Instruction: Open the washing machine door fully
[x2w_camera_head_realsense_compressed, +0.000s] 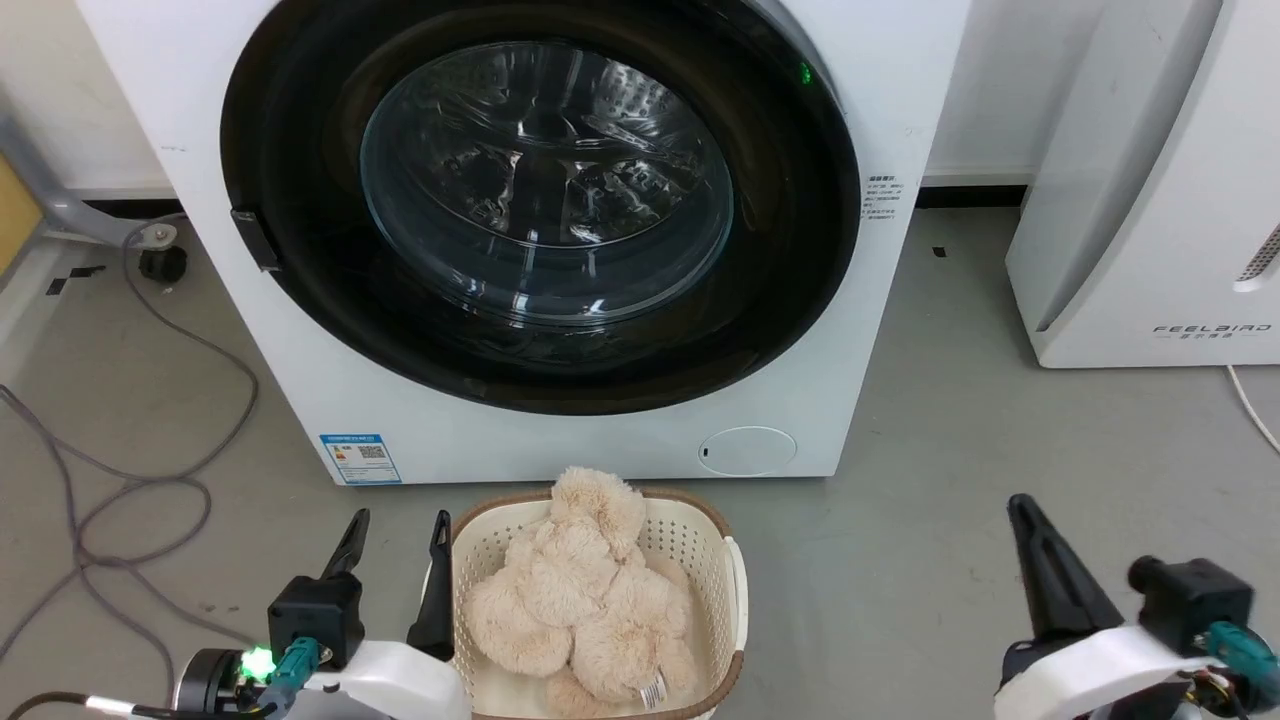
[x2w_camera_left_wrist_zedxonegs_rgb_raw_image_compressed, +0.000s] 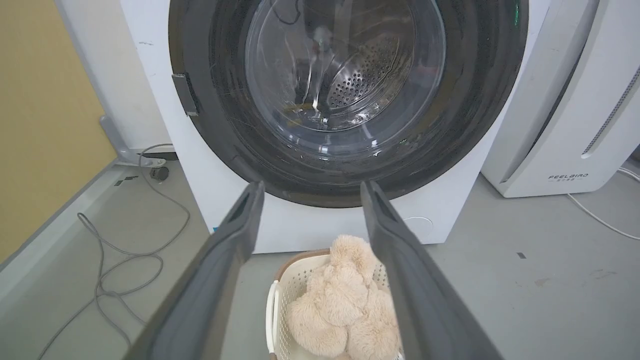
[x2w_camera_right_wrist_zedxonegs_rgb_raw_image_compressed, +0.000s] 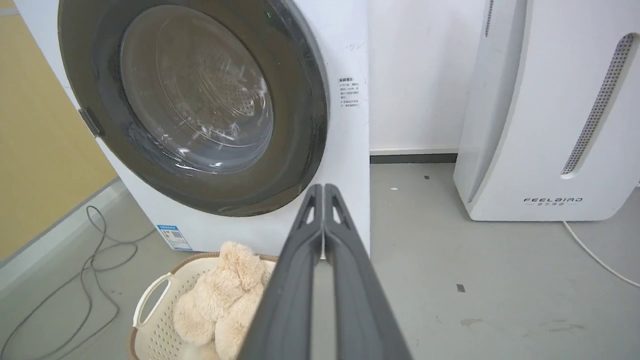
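Note:
The washing machine (x2w_camera_head_realsense_compressed: 560, 445) is a big white front-loader facing me. Its door (x2w_camera_head_realsense_compressed: 300, 130), a glossy black disc with a bulging glass bowl (x2w_camera_head_realsense_compressed: 545, 180), lies flat against the front, closed. A small black handle tab (x2w_camera_head_realsense_compressed: 255, 238) sits on the door's left rim. My left gripper (x2w_camera_head_realsense_compressed: 398, 525) is open at the lower left, well short of the door, fingers pointing at it. In the left wrist view the left gripper (x2w_camera_left_wrist_zedxonegs_rgb_raw_image_compressed: 310, 187) frames the door's (x2w_camera_left_wrist_zedxonegs_rgb_raw_image_compressed: 210, 125) lower edge. My right gripper (x2w_camera_head_realsense_compressed: 1022, 505) is shut at the lower right; in the right wrist view its fingers (x2w_camera_right_wrist_zedxonegs_rgb_raw_image_compressed: 324, 192) are pressed together.
A white laundry basket (x2w_camera_head_realsense_compressed: 735, 570) holding a beige plush toy (x2w_camera_head_realsense_compressed: 585, 590) stands on the grey floor right before the machine. A white FEELBIRD unit (x2w_camera_head_realsense_compressed: 1150, 200) stands at the right. Grey cables (x2w_camera_head_realsense_compressed: 130, 490) loop on the floor at the left.

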